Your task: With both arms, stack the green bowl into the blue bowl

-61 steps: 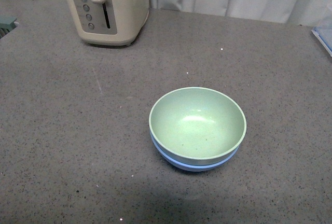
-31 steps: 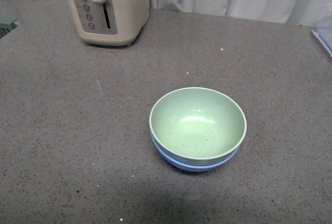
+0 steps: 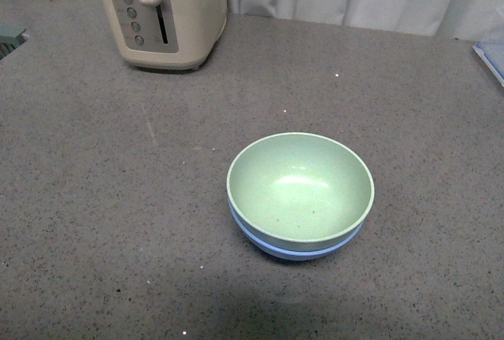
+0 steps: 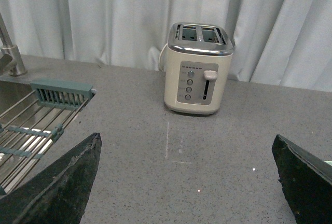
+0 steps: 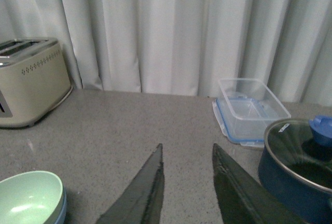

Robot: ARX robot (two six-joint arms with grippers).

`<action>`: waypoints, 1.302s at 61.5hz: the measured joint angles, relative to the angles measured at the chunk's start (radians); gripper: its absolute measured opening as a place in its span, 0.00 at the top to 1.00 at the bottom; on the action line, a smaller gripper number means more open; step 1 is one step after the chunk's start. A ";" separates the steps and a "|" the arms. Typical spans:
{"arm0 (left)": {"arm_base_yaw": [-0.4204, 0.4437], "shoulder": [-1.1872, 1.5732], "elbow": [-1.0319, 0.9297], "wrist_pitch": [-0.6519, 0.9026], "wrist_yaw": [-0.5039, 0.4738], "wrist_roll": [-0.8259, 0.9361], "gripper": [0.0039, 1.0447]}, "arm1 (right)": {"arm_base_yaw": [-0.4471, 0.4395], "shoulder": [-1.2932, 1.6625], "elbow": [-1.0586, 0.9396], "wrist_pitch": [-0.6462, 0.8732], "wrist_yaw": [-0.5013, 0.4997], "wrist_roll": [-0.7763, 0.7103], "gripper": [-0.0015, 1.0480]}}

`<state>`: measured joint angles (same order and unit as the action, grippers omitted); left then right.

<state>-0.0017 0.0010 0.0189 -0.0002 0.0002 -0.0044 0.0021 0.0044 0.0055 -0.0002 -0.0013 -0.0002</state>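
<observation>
The green bowl [image 3: 300,186] sits nested inside the blue bowl [image 3: 303,251] near the middle of the grey counter; only the blue bowl's lower rim shows beneath it. Both bowls also show at the edge of the right wrist view: the green bowl [image 5: 28,200], the blue bowl [image 5: 62,211]. Neither arm shows in the front view. My left gripper [image 4: 187,143] is open and empty above bare counter, its fingers [image 4: 57,187] wide apart. My right gripper [image 5: 188,151] is open and empty, away from the bowls.
A cream toaster [image 3: 161,11] stands at the back left, also in the left wrist view [image 4: 198,68]. A sink with a rack [image 4: 36,120] lies to the left. A clear lidded container [image 5: 249,110] and a blue pot with glass lid [image 5: 298,167] stand to the right. Curtains hang behind.
</observation>
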 joint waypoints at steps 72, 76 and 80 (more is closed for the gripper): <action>0.000 0.000 0.000 0.000 0.000 0.000 0.06 | 0.000 0.000 0.000 0.000 0.000 0.000 0.09; 0.000 0.000 0.000 0.000 0.000 0.000 0.06 | 0.000 0.000 0.000 0.000 0.000 0.000 0.09; 0.000 0.000 0.000 0.000 0.000 0.000 0.06 | 0.000 0.000 0.000 0.000 0.000 0.000 0.09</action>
<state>-0.0017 0.0010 0.0189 -0.0002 0.0002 -0.0044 0.0021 0.0044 0.0055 -0.0002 -0.0013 0.0002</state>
